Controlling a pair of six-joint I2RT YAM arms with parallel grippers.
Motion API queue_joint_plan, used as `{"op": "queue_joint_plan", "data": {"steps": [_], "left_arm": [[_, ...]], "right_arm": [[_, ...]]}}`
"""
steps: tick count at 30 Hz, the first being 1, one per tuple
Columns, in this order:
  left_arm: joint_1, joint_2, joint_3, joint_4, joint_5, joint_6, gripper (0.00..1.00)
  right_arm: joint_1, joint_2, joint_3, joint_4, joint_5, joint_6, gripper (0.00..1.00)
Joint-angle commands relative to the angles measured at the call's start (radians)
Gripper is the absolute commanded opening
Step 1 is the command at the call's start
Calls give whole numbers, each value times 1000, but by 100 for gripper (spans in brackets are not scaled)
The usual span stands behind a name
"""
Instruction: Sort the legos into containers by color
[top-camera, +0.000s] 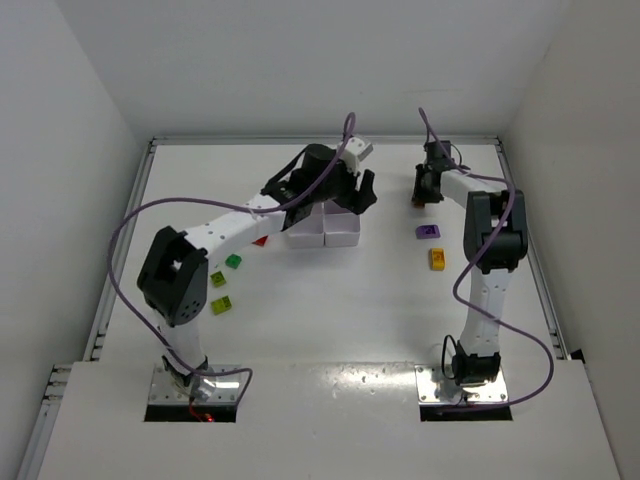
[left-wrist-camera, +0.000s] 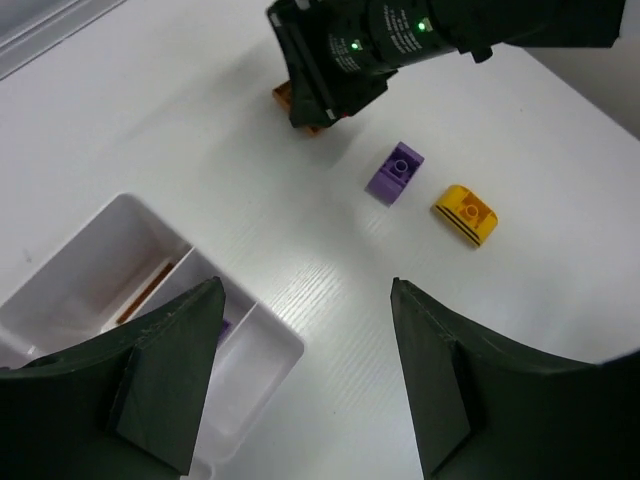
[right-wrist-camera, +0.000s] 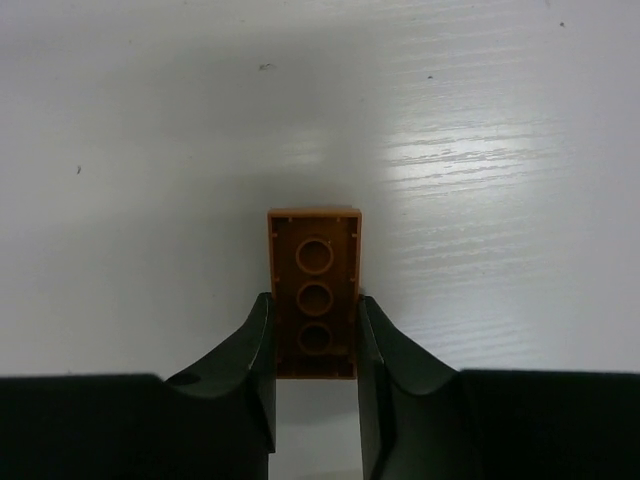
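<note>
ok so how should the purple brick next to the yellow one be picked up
Probably from straight above, pinching the purple brick across its two long sides. It lies flat on the table with both long sides bare, and the yellow brick sits apart from it, leaving room for a finger on that side.

My overhead camera sits high at the near edge, looking down across the whole table. My left wrist camera looks down and rightward from mid-height, sharing the purple brick and yellow brick with it. My right wrist camera hangs close above the brown brick, which the left wrist view also catches.
</note>
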Motion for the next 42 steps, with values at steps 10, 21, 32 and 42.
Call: {"op": "queue_joint_plan", "data": {"steps": [10,21,32,42], "left_arm": [[-116,444,514,-224,197,333,79],[-163,740,802,-242,237,405,86],[-173,854,861,-153,258,350,93],[-154,969,974,-74,237,244,99]], "right_arm": [[-175,-386,-71,9,-66,29,0],[-318,-646,-207,-50,-140,60,0],[-407,-811,-284,-105,-190,96,0],[-467,-870,-315,-116,-209,115,0]]}}
